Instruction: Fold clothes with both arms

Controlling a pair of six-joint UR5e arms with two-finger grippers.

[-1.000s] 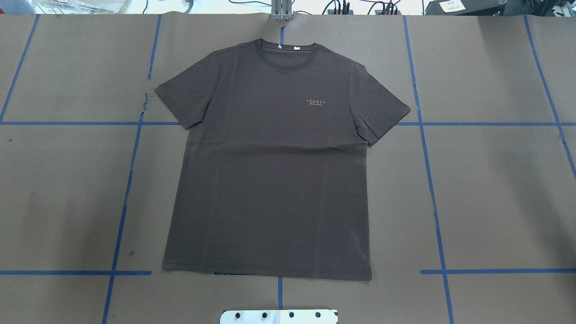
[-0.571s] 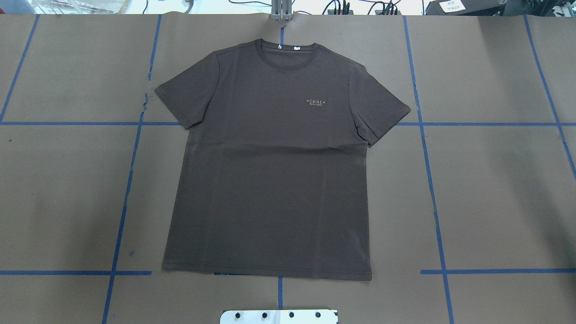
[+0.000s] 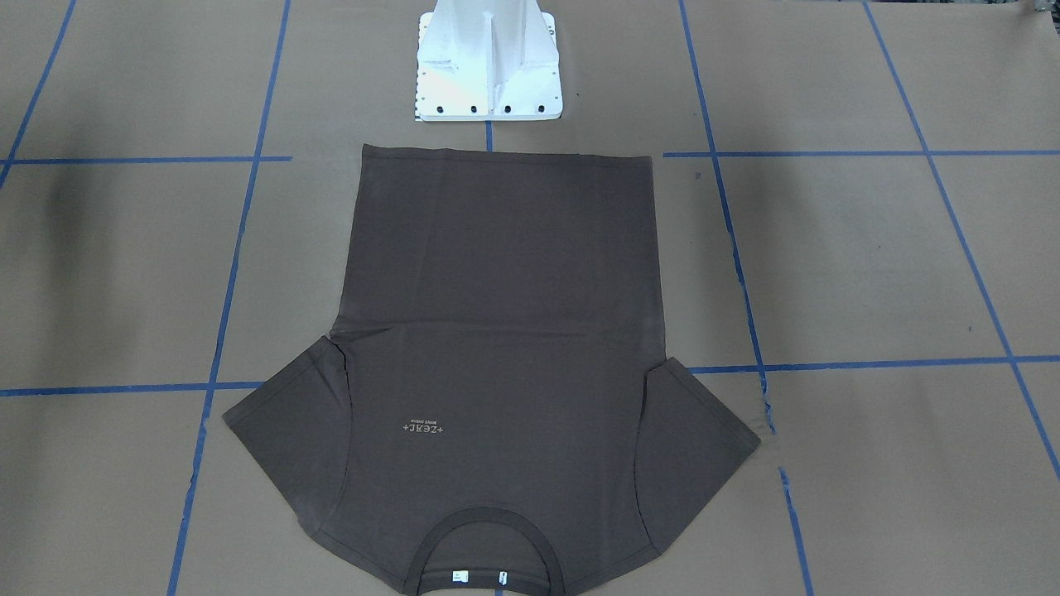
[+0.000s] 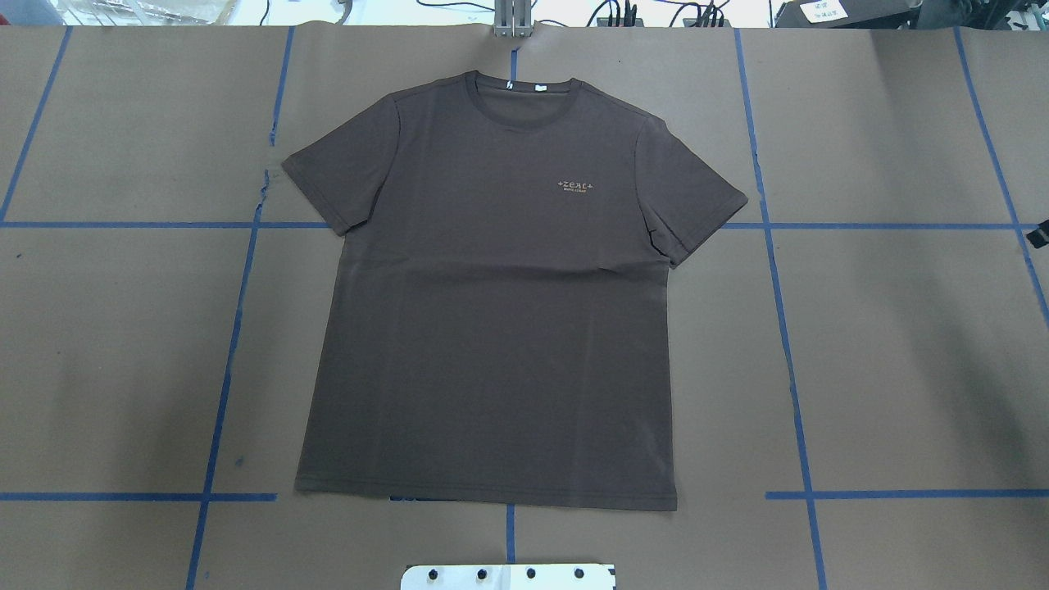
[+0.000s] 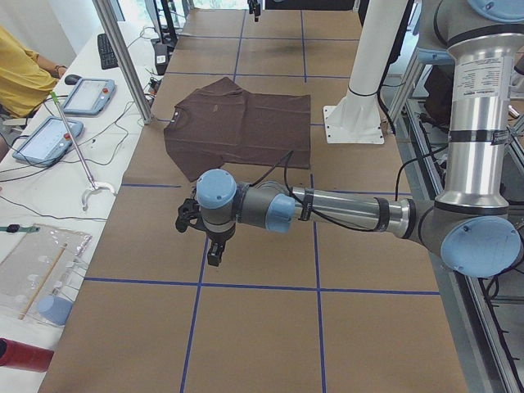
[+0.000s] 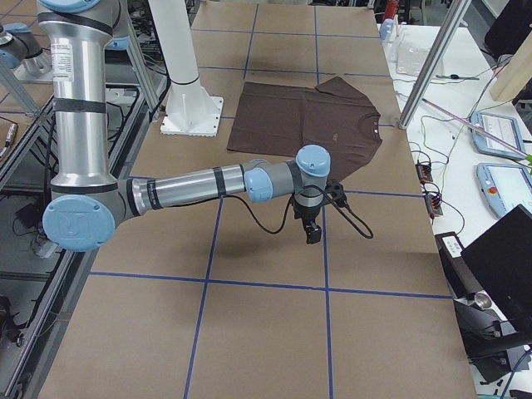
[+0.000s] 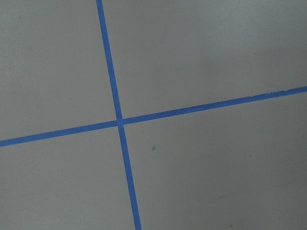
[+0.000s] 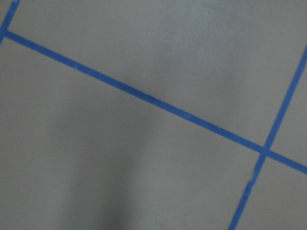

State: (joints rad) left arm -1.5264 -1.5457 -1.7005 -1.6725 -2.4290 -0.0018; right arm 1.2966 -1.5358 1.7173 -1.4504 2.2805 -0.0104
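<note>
The dark brown T-shirt lies flat and spread out, front up, with its collar on the far side and its hem towards the pedestal. It also shows in the front-facing view. My left gripper hangs above the brown paper well to the left of the shirt, apart from it. My right gripper hangs above the paper to the shirt's right, and only a black sliver of it shows in the overhead view. I cannot tell whether either is open or shut. Both wrist views show only paper and blue tape.
Brown paper with a blue tape grid covers the table. The white bolted pedestal stands just behind the shirt's hem. A side bench with tablets and a seated person lies beyond the far edge.
A black sliver of the right gripper has come in at the overhead view's right edge. The shirt has not moved.
</note>
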